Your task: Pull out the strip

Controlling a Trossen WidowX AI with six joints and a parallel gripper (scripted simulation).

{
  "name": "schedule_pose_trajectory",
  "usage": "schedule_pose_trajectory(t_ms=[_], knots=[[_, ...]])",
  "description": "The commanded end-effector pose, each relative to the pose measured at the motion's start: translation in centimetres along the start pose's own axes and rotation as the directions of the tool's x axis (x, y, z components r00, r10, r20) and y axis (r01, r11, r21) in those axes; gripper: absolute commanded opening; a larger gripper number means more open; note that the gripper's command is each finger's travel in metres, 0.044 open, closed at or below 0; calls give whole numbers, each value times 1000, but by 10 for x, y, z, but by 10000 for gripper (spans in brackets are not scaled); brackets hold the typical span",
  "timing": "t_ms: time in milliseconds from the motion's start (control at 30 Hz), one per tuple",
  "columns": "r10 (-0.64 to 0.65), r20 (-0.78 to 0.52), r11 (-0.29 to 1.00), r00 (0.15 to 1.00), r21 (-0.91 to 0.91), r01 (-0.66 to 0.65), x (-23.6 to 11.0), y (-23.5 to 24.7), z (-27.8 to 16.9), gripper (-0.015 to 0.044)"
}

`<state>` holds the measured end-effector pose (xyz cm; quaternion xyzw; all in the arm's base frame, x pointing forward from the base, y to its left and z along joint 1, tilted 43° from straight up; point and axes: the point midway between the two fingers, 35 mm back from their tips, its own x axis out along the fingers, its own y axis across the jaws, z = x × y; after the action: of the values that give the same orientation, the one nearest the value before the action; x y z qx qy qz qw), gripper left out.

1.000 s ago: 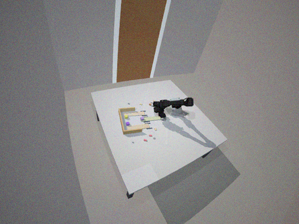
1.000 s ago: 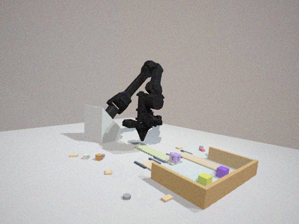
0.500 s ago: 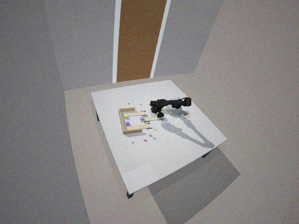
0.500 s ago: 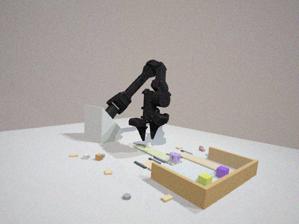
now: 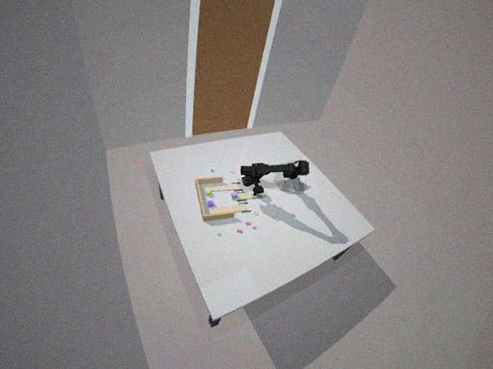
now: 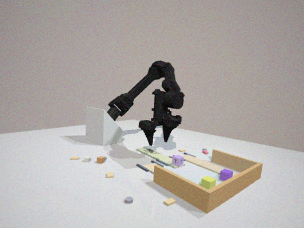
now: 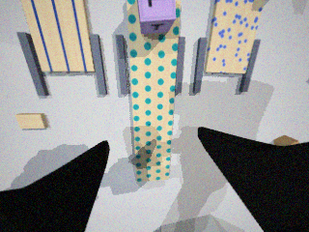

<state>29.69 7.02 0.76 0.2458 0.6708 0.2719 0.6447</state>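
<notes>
A lilac cube marked with a letter (image 7: 156,16) (image 6: 177,160) (image 5: 234,195) rests on the far part of a cream strip with teal dots (image 7: 151,97) (image 6: 156,156) (image 5: 248,195). The strip sticks out of the open side of the wooden tray (image 6: 193,192) (image 5: 200,198). My gripper (image 7: 154,137) (image 6: 157,138) (image 5: 258,190) is open and empty, hanging just above the strip's near end, one finger on each side of it.
A blue-striped strip (image 7: 58,34) and a blue-speckled strip (image 7: 232,36) lie to either side, between grey guide rails. A purple cube (image 6: 226,174) and a yellow cube (image 6: 208,181) sit in the tray. Small blocks and discs lie scattered on the table. A white base block (image 6: 98,129) stands behind.
</notes>
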Motion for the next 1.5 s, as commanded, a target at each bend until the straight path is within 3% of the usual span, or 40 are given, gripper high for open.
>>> schedule_pose_trajectory(t_ms=[0,1033,1267,1467], knots=[[-1,-1,1000,1000,-3,1,-2,-2,16,440],[-2,4,1000,1000,-7,2,-13,-15,116,440],[-2,4,1000,1000,-7,2,-4,-15,117,256],[-2,4,1000,1000,-7,2,6,-15,117,250]])
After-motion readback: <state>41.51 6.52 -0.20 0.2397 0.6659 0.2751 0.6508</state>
